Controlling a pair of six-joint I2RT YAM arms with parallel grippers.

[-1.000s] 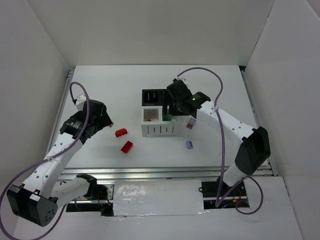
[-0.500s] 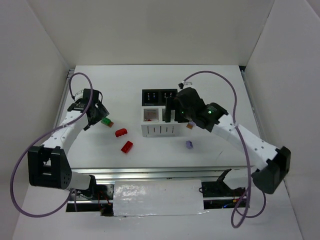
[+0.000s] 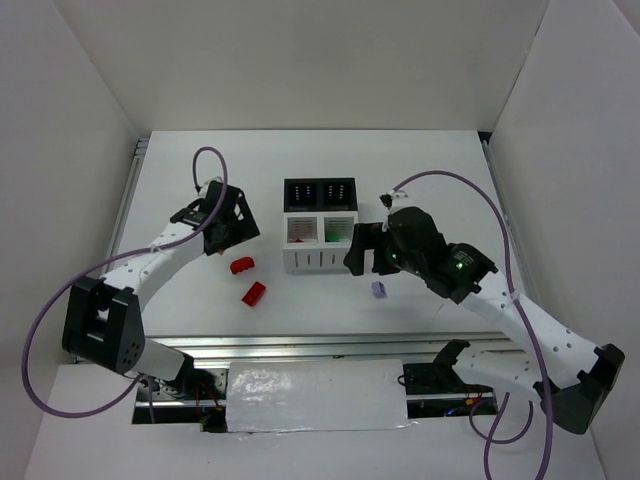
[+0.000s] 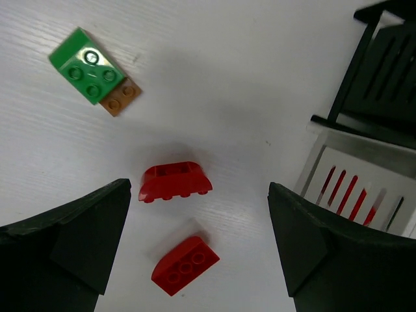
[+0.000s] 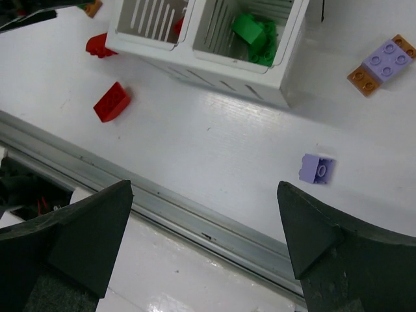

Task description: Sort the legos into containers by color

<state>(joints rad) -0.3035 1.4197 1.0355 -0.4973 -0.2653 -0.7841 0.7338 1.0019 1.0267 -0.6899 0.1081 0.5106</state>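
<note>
The containers (image 3: 318, 262) stand mid-table, two black compartments behind two white ones. In the right wrist view the right white compartment (image 5: 214, 71) holds green legos (image 5: 253, 32), and a bit of red shows in the left one. Two red legos (image 3: 242, 265) (image 3: 254, 293) lie left of the containers. My left gripper (image 3: 232, 228) is open and empty above them (image 4: 175, 181) (image 4: 185, 265), with a green-and-brown lego (image 4: 94, 70) beyond. My right gripper (image 3: 362, 252) is open and empty above the table's front. A lavender lego (image 5: 317, 168) and a lavender-and-brown one (image 5: 382, 64) lie on its right.
A grey metal rail (image 5: 195, 214) runs along the table's near edge below the right gripper. White walls enclose the table on three sides. The slotted white front (image 4: 354, 188) and a black compartment (image 4: 383, 71) are close to the left gripper's right finger.
My left gripper has swung right, from the far left to just left of the containers. My right gripper has drawn back from over the containers toward the front.
</note>
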